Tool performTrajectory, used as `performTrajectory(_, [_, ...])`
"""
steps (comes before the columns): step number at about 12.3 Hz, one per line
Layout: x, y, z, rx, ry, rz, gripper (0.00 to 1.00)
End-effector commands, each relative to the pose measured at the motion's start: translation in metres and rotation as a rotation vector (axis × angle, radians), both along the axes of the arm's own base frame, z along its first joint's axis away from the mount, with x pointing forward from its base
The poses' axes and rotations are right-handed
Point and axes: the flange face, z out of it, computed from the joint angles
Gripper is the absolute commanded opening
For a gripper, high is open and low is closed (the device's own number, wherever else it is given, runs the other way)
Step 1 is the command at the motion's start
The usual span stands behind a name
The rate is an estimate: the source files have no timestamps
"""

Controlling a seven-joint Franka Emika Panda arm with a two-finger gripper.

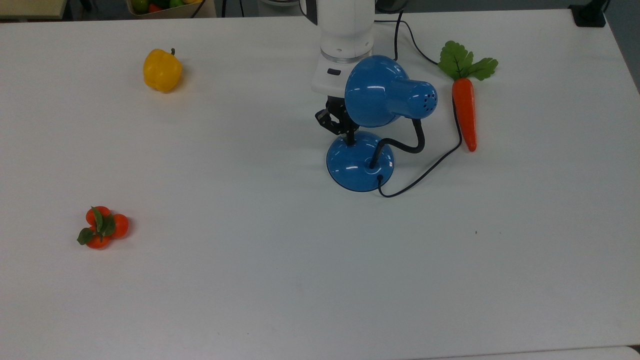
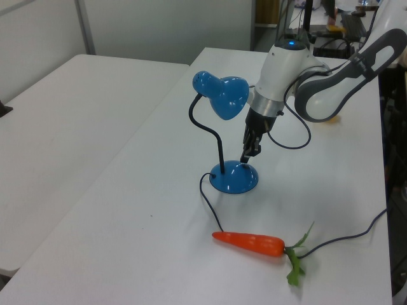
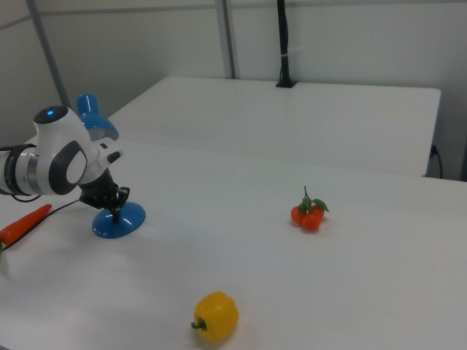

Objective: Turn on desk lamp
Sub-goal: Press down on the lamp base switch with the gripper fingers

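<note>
**Fingertip on lamp base — slip or shove risk**

I'm watching the glossy blue desk lamp with dome shade, black bendy neck and round domed base (image 1: 360, 161), sitting near the table's far-centre in the top view, w/ its black cord (image 1: 425, 170) looping off the base toward the top view's right. The black two-finger gripper (image 1: 350, 140) is pointing down at the base's far edge, tip touching or just above it; I'm reading the fingers as pressed together into one poking tip. No glow coming from the shade, so I'm judging the lamp still off.

What I'm worrying about:
- Base is domed and glossy, so a press landing off the small switch is prob going to skid down the curve instead of clicking.
- Pushing sideways rather than straight down could be sliding or tipping the lamp; the shade is hanging just beside the white wrist (image 1: 345, 60), so contact there could be bending the neck.
- Cord is running just beside the orange toy carrot with green leaves (image 1: 465, 112); a shifted base may be dragging it along.

Yellow bell pepper (image 1: 161, 70) and orange tomato cluster w/ green leaves (image 1: 102, 227) are lying well apart on the white table (image 1: 250, 280), so no issue there.
</note>
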Motion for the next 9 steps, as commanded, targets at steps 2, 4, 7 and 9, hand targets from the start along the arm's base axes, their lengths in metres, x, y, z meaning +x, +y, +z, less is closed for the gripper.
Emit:
performTrajectory(2, [0.0024,0.0043,-0.0005,0.008,-0.019,0.025,0.00])
performTrajectory(4, [0.0023,0.0043,-0.0007,0.008,-0.018,0.025,0.00])
performTrajectory(7, [0.0007,0.0084,-0.0019,0.009,-0.013,0.031,0.00])
performTrajectory(9, [0.0007,0.0094,-0.0096,0.009,-0.003,0.029,0.00])
